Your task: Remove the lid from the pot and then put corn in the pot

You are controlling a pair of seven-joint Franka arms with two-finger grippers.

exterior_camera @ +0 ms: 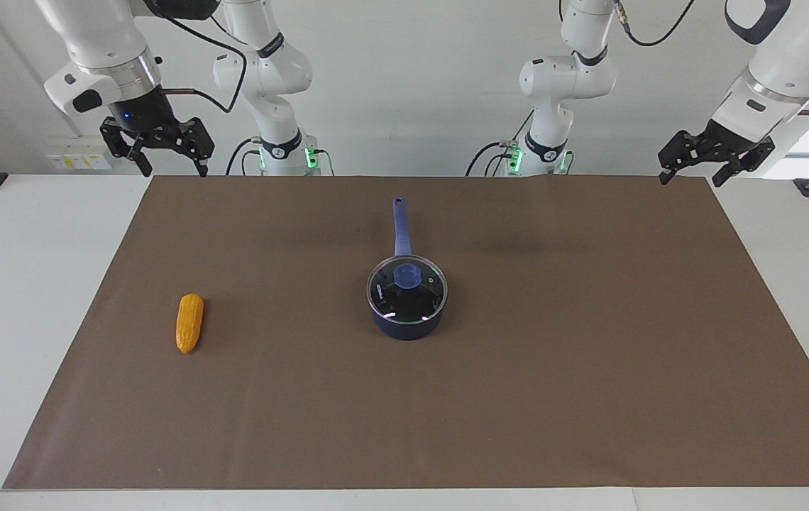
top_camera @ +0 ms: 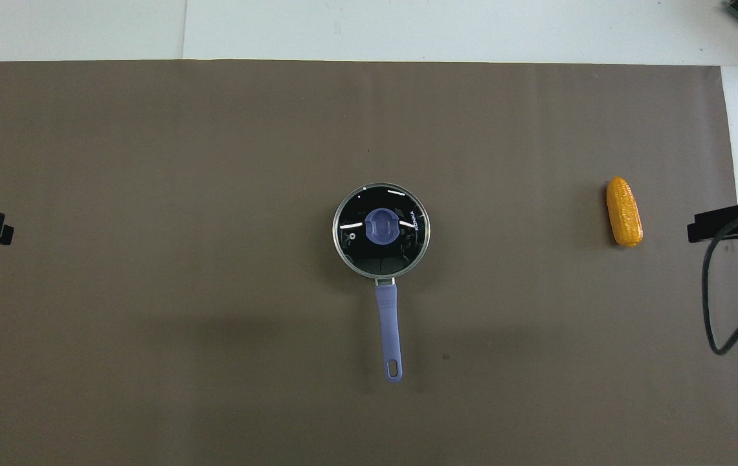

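I see the lid (exterior_camera: 407,287) seated flat on the pot (exterior_camera: 408,325), its blue knob (exterior_camera: 406,275) at the centre and the metal rim matching the pot's rim all round. The pot sits near the middle of the brown mat (exterior_camera: 589,341), and in the overhead view its long light-blue handle (top_camera: 388,327) points to six o'clock, straight toward the robots. The corn (top_camera: 624,211) lies on the mat well apart from the pot, at about three o'clock of it in the overhead view, toward the right arm's end of the table and close to the mat's edge; it lies lengthwise along the twelve-to-six line, with its narrower tip at twelve o'clock. My right gripper (exterior_camera: 165,160) hangs raised over the mat at the right arm's end, fingers pointing down and spread wide, holding nothing. My left gripper (exterior_camera: 693,170) hangs raised over the matching place at the left arm's end, pointing down, its fingers parted and empty too. Both arms wait, well apart from the pot and the corn.
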